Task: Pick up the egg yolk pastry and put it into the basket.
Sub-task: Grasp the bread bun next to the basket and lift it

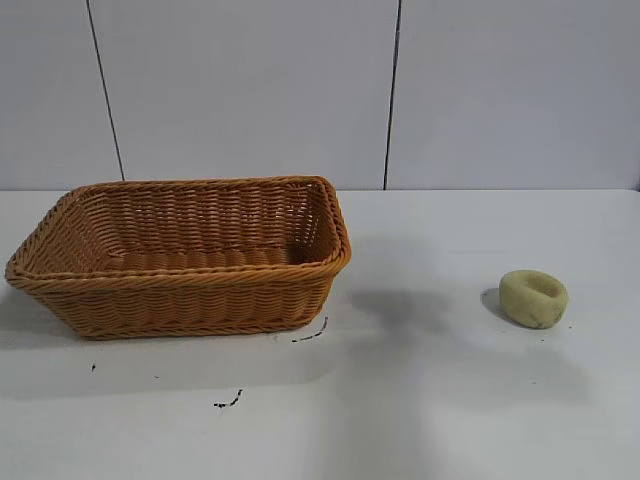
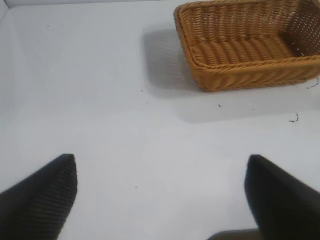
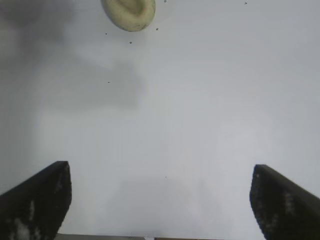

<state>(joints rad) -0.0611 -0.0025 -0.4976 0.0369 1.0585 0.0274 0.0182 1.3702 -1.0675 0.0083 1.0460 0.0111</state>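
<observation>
The egg yolk pastry [image 1: 533, 298], a small pale yellow-cream puck with a dimpled centre, lies on the white table at the right. It also shows in the right wrist view [image 3: 129, 13], well ahead of my right gripper [image 3: 160, 172], which is open and empty above bare table. The orange-brown wicker basket [image 1: 180, 285] stands at the left, empty. It also shows in the left wrist view [image 2: 240, 75], far from my left gripper [image 2: 161, 162], which is open and empty. Neither gripper shows in the exterior view.
The white table [image 1: 420, 400] carries a few small dark marks [image 1: 228, 402] in front of the basket. A white panelled wall [image 1: 250, 90] stands behind the table.
</observation>
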